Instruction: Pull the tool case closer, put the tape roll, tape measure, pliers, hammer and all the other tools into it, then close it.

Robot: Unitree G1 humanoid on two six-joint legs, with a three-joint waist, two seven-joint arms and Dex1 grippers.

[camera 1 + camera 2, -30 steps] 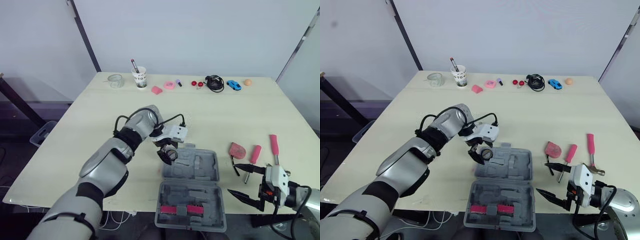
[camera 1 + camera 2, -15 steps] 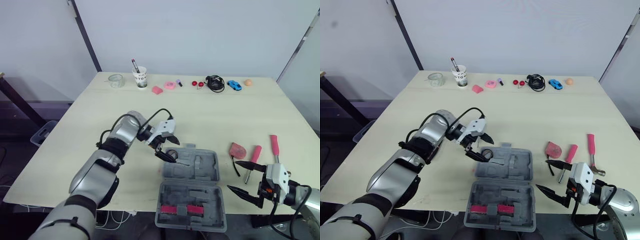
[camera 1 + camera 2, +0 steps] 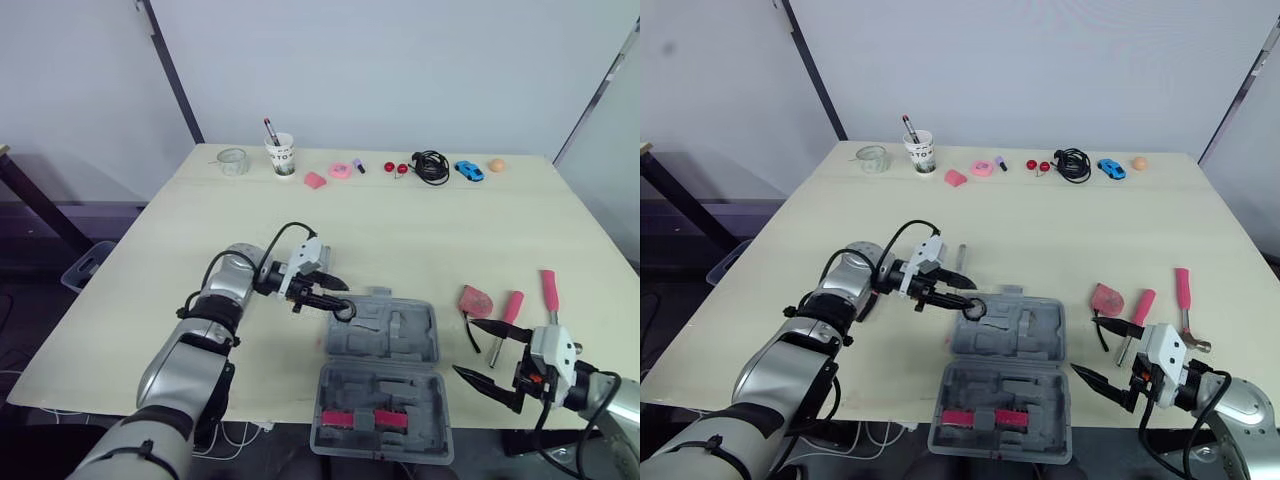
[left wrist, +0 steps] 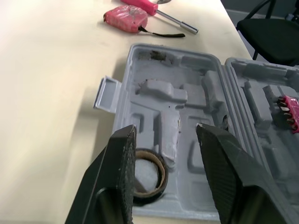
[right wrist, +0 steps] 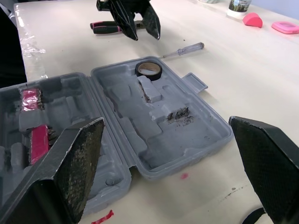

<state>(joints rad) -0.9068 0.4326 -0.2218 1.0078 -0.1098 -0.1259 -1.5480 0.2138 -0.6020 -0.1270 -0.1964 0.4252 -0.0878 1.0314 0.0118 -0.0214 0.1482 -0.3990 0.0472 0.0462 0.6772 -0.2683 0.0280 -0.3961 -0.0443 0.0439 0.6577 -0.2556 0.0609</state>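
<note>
Tape roll (image 5: 149,76) dropped into tool case (image 3: 405,345), left claw (image 3: 346,300) now open.

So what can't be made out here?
- Pink-handled pliers: right wrist view, one end behind the left gripper.
- Small coloured objects along the beige table's far edge: eye views, too small to identify.
- Pink insert in the grey plastic tool case: left wrist view, cut by the edge.

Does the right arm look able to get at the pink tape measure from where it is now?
Probably yes. The right gripper is open, and the tape measure lies uncovered just ahead of it with nothing between them. The pink-handled screwdriver lies close beside the tape measure, so the fingers may brush it.
</note>
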